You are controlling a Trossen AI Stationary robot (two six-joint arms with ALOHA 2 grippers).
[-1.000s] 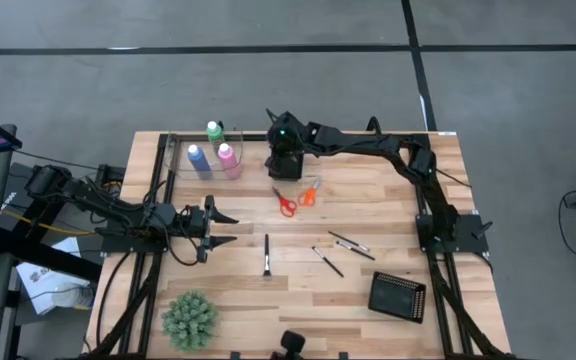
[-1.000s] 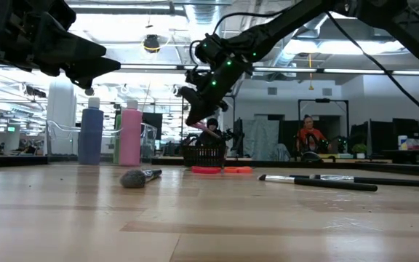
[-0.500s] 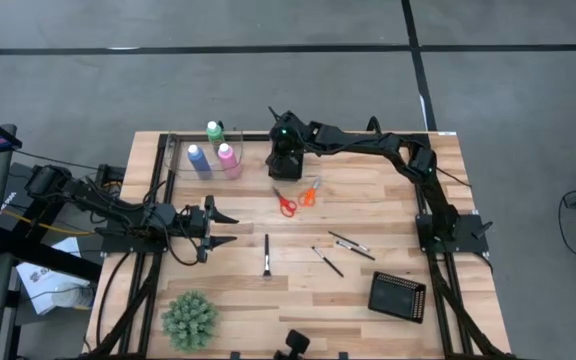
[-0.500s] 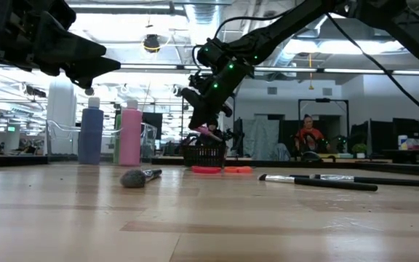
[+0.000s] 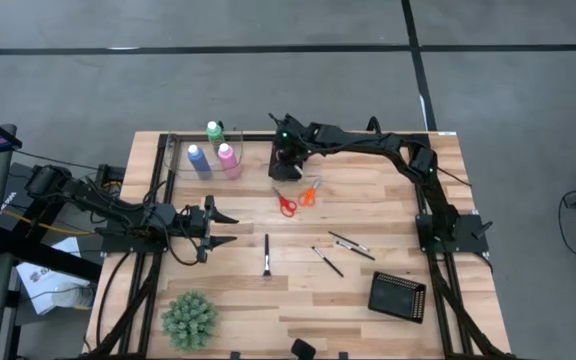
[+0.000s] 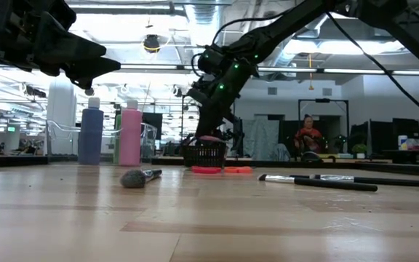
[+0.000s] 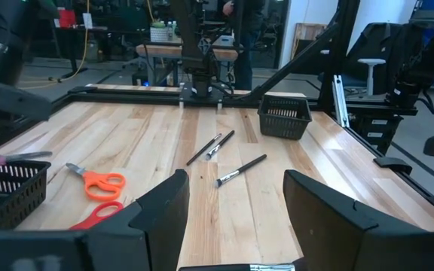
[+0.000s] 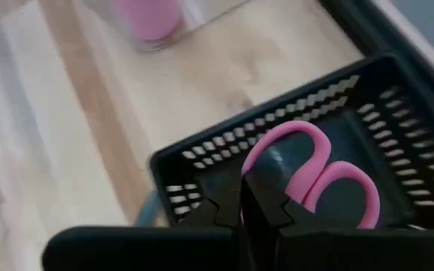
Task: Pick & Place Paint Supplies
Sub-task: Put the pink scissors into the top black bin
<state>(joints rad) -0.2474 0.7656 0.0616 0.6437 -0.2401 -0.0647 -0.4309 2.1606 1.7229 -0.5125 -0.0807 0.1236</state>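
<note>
Over the black mesh tray (image 8: 368, 113), right gripper (image 8: 249, 205) clamped on pink-handled scissors (image 8: 319, 169); risk of catching the rim, tipping out on release.

Orange scissors (image 7: 99, 181) lie near three brushes (image 7: 218, 144) (dark-handled) on wood.

The pale butcher-block wooden table (image 5: 368, 205) has a smooth satin finish with visible grain. The black mesh plastic basket (image 8: 368, 120) looks matt, and the pink-handled scissors (image 8: 330, 177) in it show glossy plastic loops. At the table's 7 o'clock, the spiky green plant (image 5: 189, 319) looks rough.
</note>
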